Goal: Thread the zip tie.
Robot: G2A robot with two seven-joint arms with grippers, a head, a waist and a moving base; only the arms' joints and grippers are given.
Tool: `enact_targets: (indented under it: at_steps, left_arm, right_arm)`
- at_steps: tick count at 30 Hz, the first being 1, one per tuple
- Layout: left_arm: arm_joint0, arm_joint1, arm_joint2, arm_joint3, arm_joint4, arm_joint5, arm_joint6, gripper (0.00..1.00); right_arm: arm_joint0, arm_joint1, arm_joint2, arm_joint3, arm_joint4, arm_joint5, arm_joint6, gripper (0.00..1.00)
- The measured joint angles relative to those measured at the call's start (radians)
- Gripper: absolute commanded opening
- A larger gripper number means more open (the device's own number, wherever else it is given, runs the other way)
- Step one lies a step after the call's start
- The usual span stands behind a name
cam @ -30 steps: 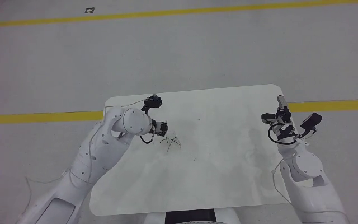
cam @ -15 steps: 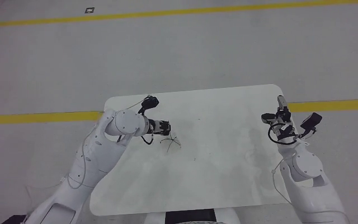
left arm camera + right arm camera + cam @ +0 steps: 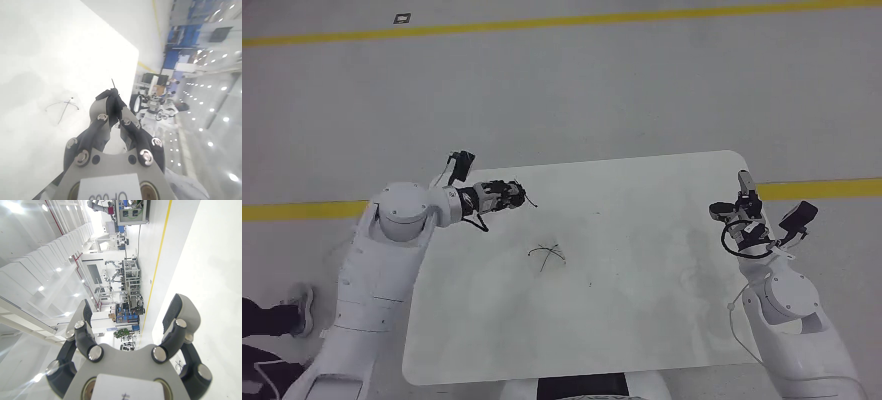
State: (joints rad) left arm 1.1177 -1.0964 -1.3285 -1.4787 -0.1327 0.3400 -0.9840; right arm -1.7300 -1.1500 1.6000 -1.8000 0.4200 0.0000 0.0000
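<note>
Your left gripper (image 3: 510, 193) has lifted off the loose ties (image 3: 546, 253), jaws clamped on one zip tie (image 3: 113, 84); right gripper (image 3: 132, 311) jaws spread wide, empty.

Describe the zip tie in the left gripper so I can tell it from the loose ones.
Find the white table, then the left gripper over its far left part. The zip tie is the thin dark strip pinched there, tip poking past the fingertips; the other ties lie crossed on the tabletop.
</note>
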Motion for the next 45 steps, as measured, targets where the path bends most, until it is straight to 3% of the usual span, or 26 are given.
enact_targets:
  at_steps: [10,13,17,22,26,28,36,40,45]
  left_arm:
    - [0.012,0.000,-0.011,0.011,-0.045,0.000,0.013,0.00]
    - [0.009,-0.006,-0.026,0.074,-0.159,0.000,0.075,0.00]
    - [-0.018,-0.007,-0.036,0.176,-0.311,0.000,0.087,0.00]
    - [-0.053,0.002,-0.017,0.301,-0.462,0.000,0.036,0.00]
    - [-0.099,0.015,0.039,0.409,-0.569,0.000,-0.043,0.00]
    - [-0.117,0.019,0.054,0.422,-0.580,0.000,-0.053,0.00]
    - [-0.106,0.016,0.058,0.428,-0.606,0.000,-0.026,0.00]
    - [-0.124,0.016,0.084,0.486,-0.694,0.000,-0.058,0.00]
    - [-0.172,0.026,0.158,0.570,-0.782,0.000,-0.123,0.00]
  right_arm:
    - [0.000,0.000,0.000,0.000,0.000,0.000,0.000,1.00]
    - [0.000,0.000,0.000,0.000,0.000,0.000,0.000,1.00]
    - [0.000,0.000,0.000,0.000,0.000,0.000,0.000,1.00]
    - [0.000,0.000,0.000,0.000,0.000,0.000,0.000,1.00]
    - [0.000,0.000,0.000,0.000,0.000,0.000,0.000,1.00]
    - [0.000,0.000,0.000,0.000,0.000,0.000,0.000,1.00]
    - [0.003,0.000,-0.004,-0.005,-0.008,-0.004,0.007,1.00]
    - [0.033,0.000,-0.033,-0.008,-0.088,-0.075,0.074,1.00]
    - [0.111,-0.004,-0.098,0.024,-0.217,-0.200,0.145,1.00]
